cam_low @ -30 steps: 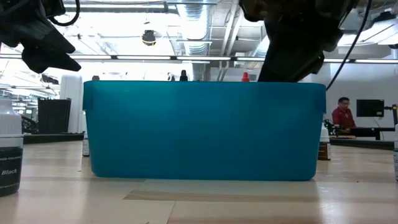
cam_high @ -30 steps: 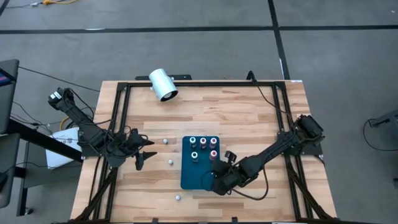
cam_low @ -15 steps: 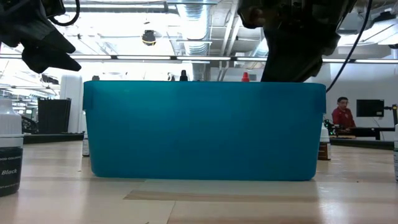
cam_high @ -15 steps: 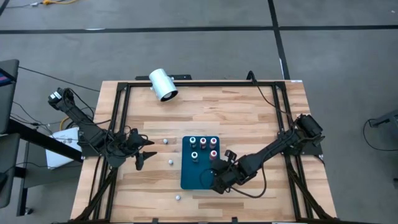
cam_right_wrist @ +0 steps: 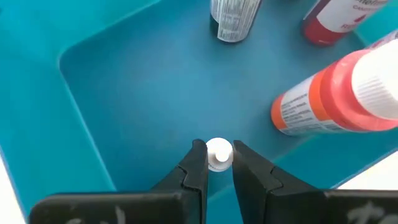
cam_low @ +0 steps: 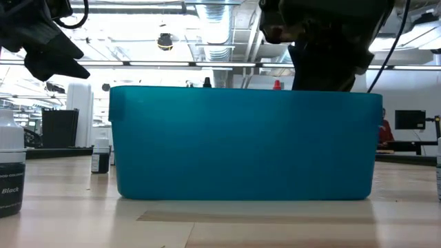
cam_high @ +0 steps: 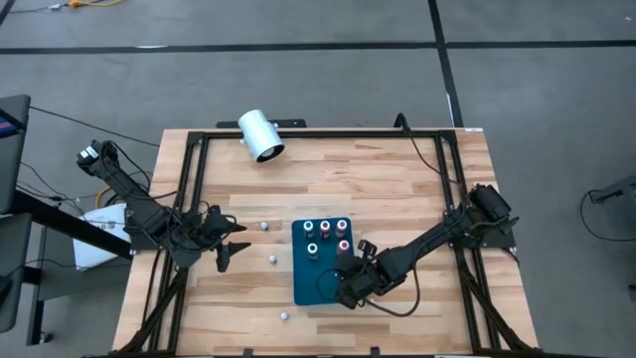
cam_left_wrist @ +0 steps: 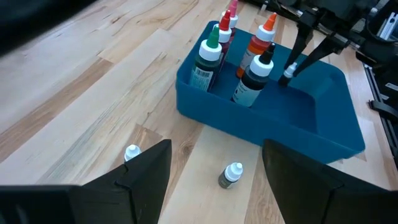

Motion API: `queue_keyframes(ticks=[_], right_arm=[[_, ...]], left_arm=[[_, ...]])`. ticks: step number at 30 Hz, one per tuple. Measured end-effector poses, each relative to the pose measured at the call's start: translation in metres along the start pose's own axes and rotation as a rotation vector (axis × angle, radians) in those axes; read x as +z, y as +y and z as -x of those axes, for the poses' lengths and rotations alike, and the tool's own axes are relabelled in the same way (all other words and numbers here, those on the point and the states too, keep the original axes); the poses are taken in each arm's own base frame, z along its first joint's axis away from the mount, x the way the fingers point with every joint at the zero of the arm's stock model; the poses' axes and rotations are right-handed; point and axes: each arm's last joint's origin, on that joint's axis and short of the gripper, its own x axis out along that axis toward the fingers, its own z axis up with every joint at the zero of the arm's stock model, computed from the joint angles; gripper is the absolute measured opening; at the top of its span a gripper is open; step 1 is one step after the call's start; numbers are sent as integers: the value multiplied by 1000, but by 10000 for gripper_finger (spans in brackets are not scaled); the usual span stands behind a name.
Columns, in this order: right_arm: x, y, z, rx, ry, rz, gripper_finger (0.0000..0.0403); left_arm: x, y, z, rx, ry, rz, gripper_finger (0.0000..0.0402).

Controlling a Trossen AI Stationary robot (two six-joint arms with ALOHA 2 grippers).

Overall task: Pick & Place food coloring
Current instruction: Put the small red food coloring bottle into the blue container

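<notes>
A teal tray [cam_high: 316, 283] holds several upright food coloring bottles at its far end: green [cam_left_wrist: 208, 53], red [cam_left_wrist: 224, 31], orange [cam_left_wrist: 261, 40] and black [cam_left_wrist: 255, 78]. My right gripper [cam_right_wrist: 219, 149] reaches down into the tray's near half [cam_high: 340, 289] and is shut on one small white-topped bottle [cam_left_wrist: 288, 72]. Three small bottles stand loose on the wood left of the tray [cam_high: 264, 226], [cam_high: 272, 260], [cam_high: 284, 315]. My left gripper [cam_high: 237, 247] waits open above the table, left of the tray, with nothing between its fingers. My right gripper pinches the small bottle's white top [cam_right_wrist: 219, 154] between its two fingertips. The fingers [cam_left_wrist: 303, 51] slant down into the tray from the table's right and near side. Below the top shows the bottle's dark body. I cannot tell whether its base rests on the tray floor.
A large white cylinder [cam_high: 260, 135] lies at the table's far edge. A black frame [cam_high: 189, 189] runs along the table's sides. A bottle labelled black [cam_low: 10, 172] stands close to the low camera, and a small dark one [cam_low: 101, 155] stands left of the tray.
The teal tray, with its bottles, has slid a little toward the table's right edge, uncovering a small dark bottle at its left in the low view. My right gripper has stayed shut inside the tray.
</notes>
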Motion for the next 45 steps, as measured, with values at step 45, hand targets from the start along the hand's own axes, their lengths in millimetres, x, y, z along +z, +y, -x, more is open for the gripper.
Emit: queue_keyframes(ticks=[45], right_arm=[[0, 0, -1, 36, 38, 58, 136]], left_arm=[[0, 0, 0, 2, -3, -11, 242]])
